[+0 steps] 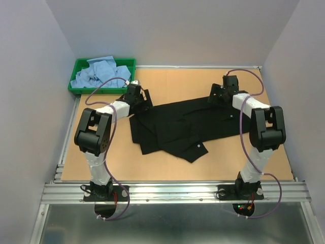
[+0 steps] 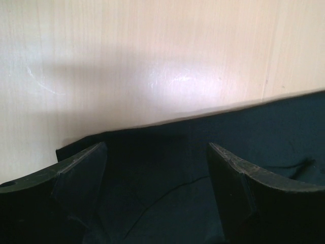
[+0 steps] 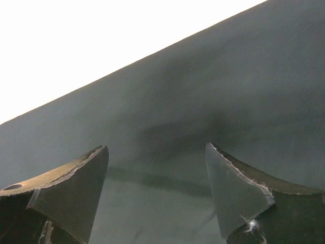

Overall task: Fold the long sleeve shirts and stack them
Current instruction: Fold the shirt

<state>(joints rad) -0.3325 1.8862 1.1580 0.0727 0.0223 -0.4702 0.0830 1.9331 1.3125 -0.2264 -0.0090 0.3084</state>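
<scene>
A black long sleeve shirt (image 1: 188, 124) lies spread and partly rumpled across the middle of the wooden table (image 1: 177, 81). My left gripper (image 1: 143, 99) hovers low over the shirt's far left corner. In the left wrist view the left gripper (image 2: 157, 147) is open, with the dark cloth (image 2: 254, 132) lying under the gap and its edge just ahead. My right gripper (image 1: 216, 97) is low over the shirt's far right edge. It (image 3: 156, 147) is open too, with the black cloth (image 3: 228, 76) flat beneath the fingers. Light blue shirts (image 1: 101, 73) lie bundled in the tray.
The green plastic tray (image 1: 78, 68) sits at the table's far left corner, just behind the left arm. Grey walls close in the table on three sides. A metal rail (image 1: 177, 190) runs along the near edge by the arm bases.
</scene>
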